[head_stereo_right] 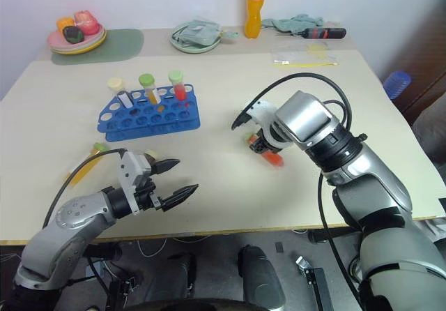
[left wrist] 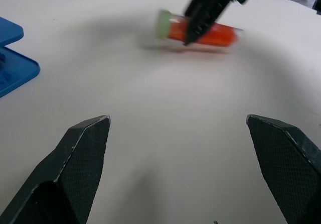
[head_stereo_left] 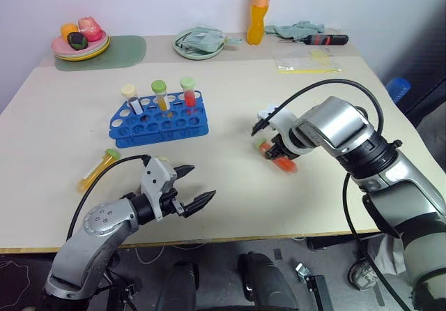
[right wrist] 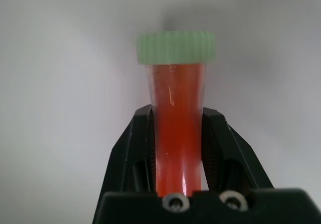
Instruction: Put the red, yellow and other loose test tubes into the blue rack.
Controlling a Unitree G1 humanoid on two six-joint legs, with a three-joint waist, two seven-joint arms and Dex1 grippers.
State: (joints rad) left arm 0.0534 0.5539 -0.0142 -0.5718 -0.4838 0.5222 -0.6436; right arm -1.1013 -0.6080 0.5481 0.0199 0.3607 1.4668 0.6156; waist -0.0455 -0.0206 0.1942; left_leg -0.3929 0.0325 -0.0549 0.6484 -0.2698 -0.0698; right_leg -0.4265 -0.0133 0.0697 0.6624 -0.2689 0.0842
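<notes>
Nearest the counter's (head_stereo_left: 230, 206) front edge, the left pincer (head_stereo_left: 194, 187) hovers with its fingers spread wide and nothing between them. Further in, the right pincer (right wrist: 178, 133) grips the red tube (right wrist: 176, 133), which is on its side just off the counter with its green cap clear of the fingers. Lifting it well probably means rising straight, then tipping the tube upright before carrying it to the blue rack (head_stereo_left: 159, 120), where three tubes already stand. A yellow tube (head_stereo_left: 98, 169) lies loose beside the rack.
</notes>
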